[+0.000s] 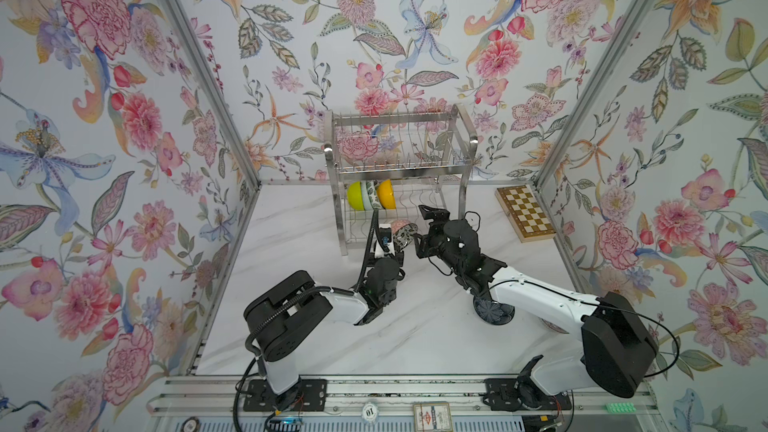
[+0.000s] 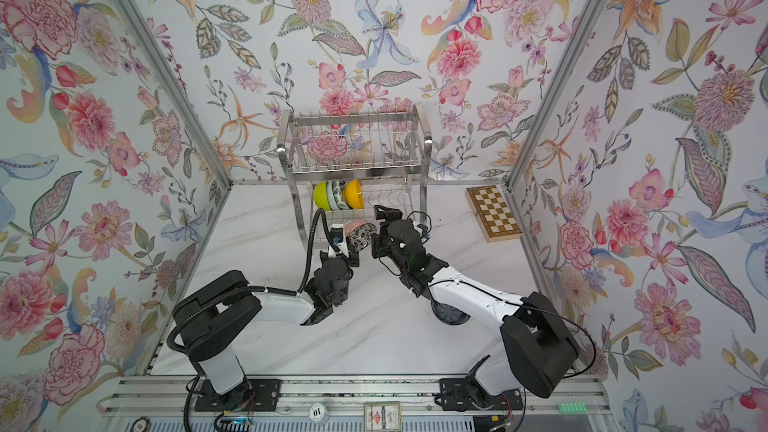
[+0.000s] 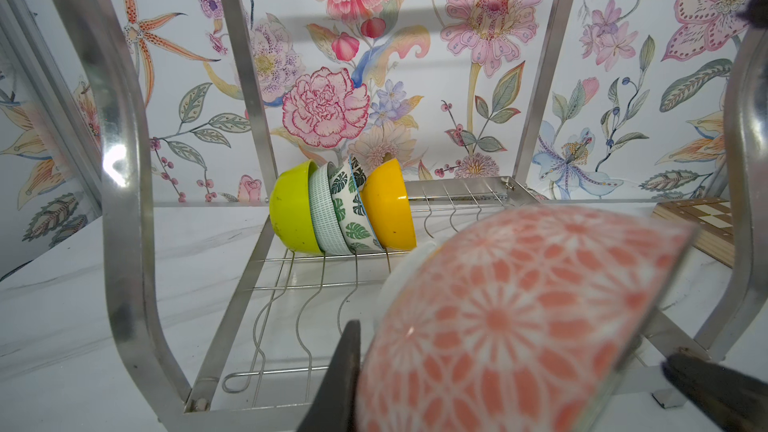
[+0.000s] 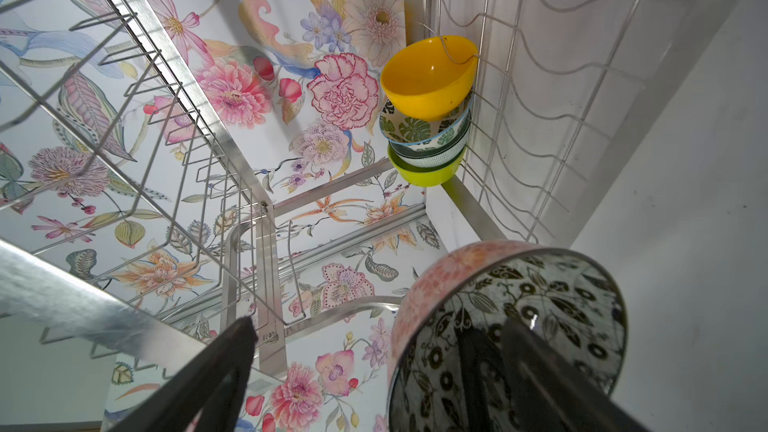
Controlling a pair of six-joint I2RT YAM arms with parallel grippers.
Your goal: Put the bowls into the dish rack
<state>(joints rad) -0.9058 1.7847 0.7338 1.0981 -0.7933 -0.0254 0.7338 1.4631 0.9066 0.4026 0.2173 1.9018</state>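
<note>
we see the dish rack (image 3: 124, 209) as bright steel, its flat bars brushed and its thin wires polished. the lime bowl (image 3: 291, 209) and the orange-yellow bowl (image 3: 390, 205) look smooth and glossy, like plastic. the pink patterned bowl (image 3: 519, 305) has a glazed ceramic sheen. the tabletop (image 1: 415, 338) is smooth with a marble look, the chessboard (image 1: 525, 213) is smooth-faced wood, and the walls (image 1: 374, 35) carry matt printed paper.

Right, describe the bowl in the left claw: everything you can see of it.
The pink bowl is small, round and glossy, ceramic by its look: coral petal lattice on white outside, black-and-white leaves and flowers inside. It is tipped on its side, mouth toward the right claw, in front of the lower tier of the dish rack. The left claw grips it; the right claw is open beside it, contact unclear.
</note>
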